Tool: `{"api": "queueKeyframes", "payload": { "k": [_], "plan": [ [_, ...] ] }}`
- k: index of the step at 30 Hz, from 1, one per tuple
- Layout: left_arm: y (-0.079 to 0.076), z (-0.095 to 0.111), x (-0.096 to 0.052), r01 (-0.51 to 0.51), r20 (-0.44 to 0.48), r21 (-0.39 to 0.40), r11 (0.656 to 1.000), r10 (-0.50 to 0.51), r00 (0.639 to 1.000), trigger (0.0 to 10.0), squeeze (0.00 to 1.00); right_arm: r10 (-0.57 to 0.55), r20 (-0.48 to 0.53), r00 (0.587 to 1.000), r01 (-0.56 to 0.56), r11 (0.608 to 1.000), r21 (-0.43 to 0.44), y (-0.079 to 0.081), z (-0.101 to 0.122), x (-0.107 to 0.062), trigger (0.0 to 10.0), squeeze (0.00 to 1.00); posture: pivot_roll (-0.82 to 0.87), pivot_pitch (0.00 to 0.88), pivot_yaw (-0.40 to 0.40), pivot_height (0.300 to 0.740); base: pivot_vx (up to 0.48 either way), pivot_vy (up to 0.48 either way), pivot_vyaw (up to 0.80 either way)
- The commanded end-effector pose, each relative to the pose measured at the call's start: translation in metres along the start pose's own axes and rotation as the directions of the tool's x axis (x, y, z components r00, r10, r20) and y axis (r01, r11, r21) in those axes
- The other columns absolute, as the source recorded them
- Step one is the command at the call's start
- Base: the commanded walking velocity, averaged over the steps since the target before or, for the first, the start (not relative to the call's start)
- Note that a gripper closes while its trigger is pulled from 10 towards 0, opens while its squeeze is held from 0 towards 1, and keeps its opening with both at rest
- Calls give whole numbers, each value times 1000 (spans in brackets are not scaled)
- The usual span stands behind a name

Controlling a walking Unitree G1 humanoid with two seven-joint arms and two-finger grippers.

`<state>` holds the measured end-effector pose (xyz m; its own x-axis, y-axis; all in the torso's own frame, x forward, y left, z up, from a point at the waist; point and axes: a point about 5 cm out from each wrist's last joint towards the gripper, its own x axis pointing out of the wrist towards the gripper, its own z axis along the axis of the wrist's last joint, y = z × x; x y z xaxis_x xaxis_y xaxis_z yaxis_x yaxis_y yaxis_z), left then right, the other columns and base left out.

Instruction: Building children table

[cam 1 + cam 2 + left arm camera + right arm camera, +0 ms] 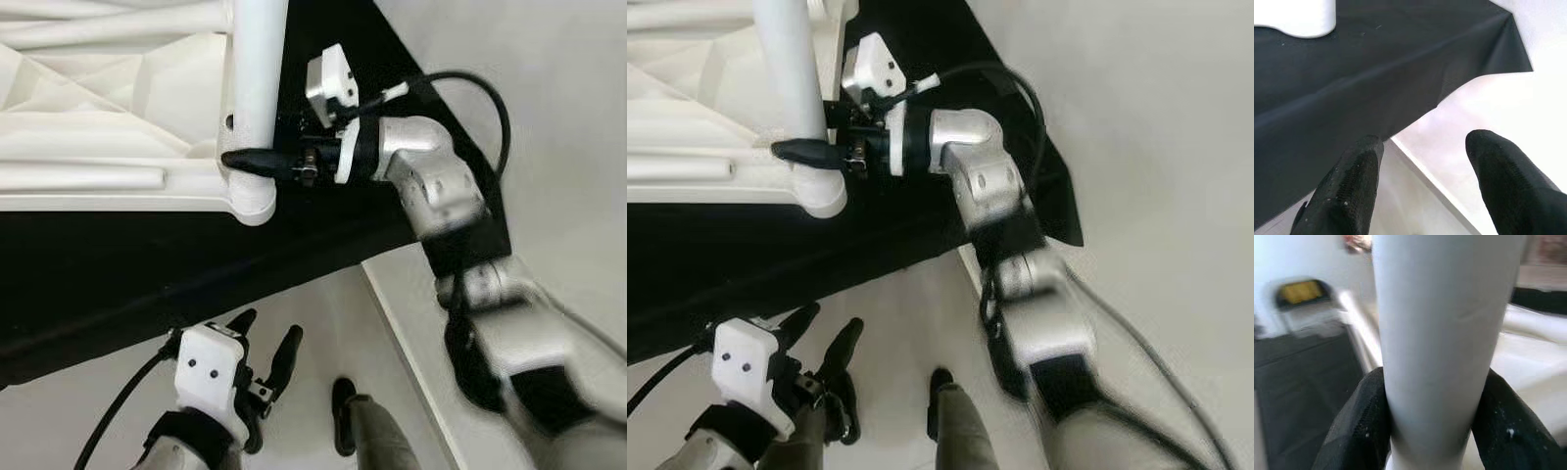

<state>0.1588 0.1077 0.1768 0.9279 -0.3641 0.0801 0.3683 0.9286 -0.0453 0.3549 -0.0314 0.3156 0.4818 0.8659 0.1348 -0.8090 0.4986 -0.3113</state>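
- Right gripper (245, 160) pinches the white table leg (257, 69) near its base, 2 fingers pressed against its sides.
- Left gripper (266, 343) hangs spread over the floor, black cloth (1352, 88) just ahead.

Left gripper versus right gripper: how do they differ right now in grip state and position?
The right gripper is shut on the white table leg, a finger on each side near the leg's base; the left gripper is open and holds nothing. The right gripper reaches over the black cloth to the upturned white table top; the left gripper hangs low, above the pale floor beside the cloth's edge. Both have two long black fingers.
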Motion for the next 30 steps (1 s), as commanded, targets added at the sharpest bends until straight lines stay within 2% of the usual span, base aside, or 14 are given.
{"api": "queueKeyframes", "payload": {
  "k": [1,3,5,7,8,10,15,16,17,20,22,27,28,30],
  "plan": [
    [-2,-5,-4,0,-31,1,1000,0,1000,10000,0,-365,-272,890,383,924,14,-23,-52,-26,0,0,-21,404,-100,740,0,0,0],
    [-1,-4,-5,-3,-31,-3,1000,3,1000,10000,0,-427,-454,782,507,860,64,36,-101,-59,0,0,-13,417,-72,740,0,0,0],
    [-1,-5,-4,1,-33,-4,1000,-1,999,10000,0,-395,-440,806,478,874,92,48,-104,-58,0,0,-6,399,-67,740,0,0,0],
    [-1,-5,-4,1,-33,-4,1000,-1,999,10000,0,-395,-440,806,478,874,92,48,-104,-58,0,0,-6,399,-67,740,0,0,0],
    [0,-7,-3,10,-36,-1,1000,-10,999,10000,0,-405,-388,828,468,880,82,45,-101,-40,0,0,-4,380,-73,740,0,0,0],
    [0,-7,-2,9,-33,1,1000,-9,999,10000,0,-420,-365,831,478,875,80,41,-98,-32,0,0,-2,377,-78,740,0,0,0],
    [1,-7,-1,-4,-24,8,1000,5,1000,10000,0,-451,-358,818,509,857,82,42,-88,-24,0,0,-3,369,-77,740,0,0,0],
    [1,-8,0,-7,-23,10,1000,7,1000,10000,0,-453,-360,816,512,855,84,45,-84,-25,2000,0,-2,366,-77,740,0,0,0],
    [2,-8,0,-7,-23,11,1000,8,1000,10000,0,-452,-348,821,507,858,83,46,-81,-25,10000,0,-5,361,-76,740,0,0,0],
    [2,-8,0,-7,-23,12,1000,7,1000,10000,0,-433,-318,843,481,873,86,47,-76,-24,10000,0,-5,361,-76,740,0,0,0],
    [2,-8,2,0,-21,12,1000,1,1000,10000,0,-327,-202,923,356,926,128,42,-62,-16,10000,0,-9,359,-75,740,0,0,0],
    [3,-8,4,0,-17,12,1000,1,1000,10000,0,-269,-93,959,280,951,130,32,-49,-11,10000,0,-8,359,-79,740,0,0,0],
    [3,-8,5,-2,-15,13,1000,2,1000,10000,0,-236,-66,970,243,963,120,32,-46,-10,10000,1000,-8,358,-81,740,0,0,0],
    [3,-8,5,-2,-14,13,1000,3,1000,10000,0,-211,-48,976,215,970,111,31,-44,-9,10000,1000,-8,357,-81,740,0,0,0]
  ]
}}
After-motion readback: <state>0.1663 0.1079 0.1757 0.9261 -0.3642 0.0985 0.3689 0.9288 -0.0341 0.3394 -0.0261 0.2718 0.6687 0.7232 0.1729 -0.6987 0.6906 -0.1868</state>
